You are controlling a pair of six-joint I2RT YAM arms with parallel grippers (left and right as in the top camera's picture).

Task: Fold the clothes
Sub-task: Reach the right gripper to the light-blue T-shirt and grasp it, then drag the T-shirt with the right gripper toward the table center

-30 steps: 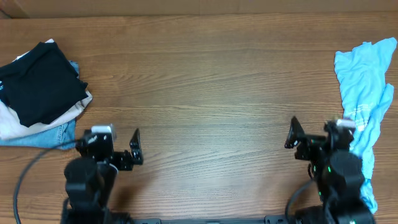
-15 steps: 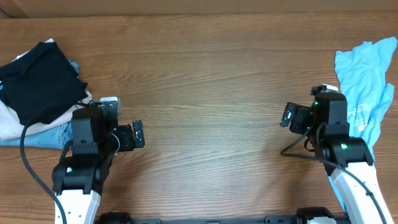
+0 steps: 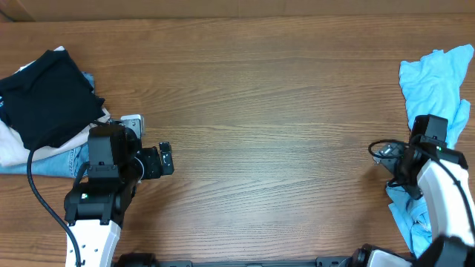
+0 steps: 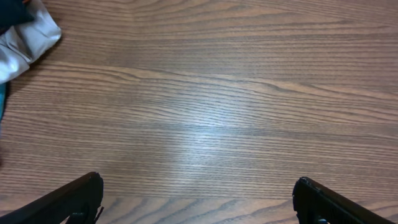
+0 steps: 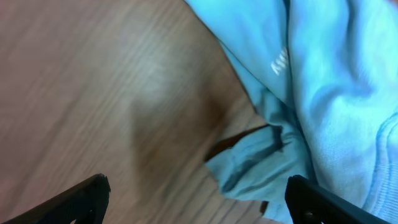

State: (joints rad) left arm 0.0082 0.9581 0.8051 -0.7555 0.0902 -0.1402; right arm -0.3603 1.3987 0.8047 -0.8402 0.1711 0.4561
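The brown wood-grain table [image 3: 252, 89] fills the view. Along the table's right edge lies the light sky-blue T-shirt [image 3: 434, 89], unfolded and crumpled into a long strip, with small white print showing. At the table's left edge a black garment [image 3: 48, 100] tops a pile. Over the table's bare wood the left gripper [image 4: 199, 205] gapes wide and empty. The right gripper [image 5: 202, 199], equally wide, hangs above the shirt's hem and grips nothing.

Prob. a robotics lab (wood-grain table [image 3: 260, 89] w/ two cabled arms [image 3: 96, 196]).
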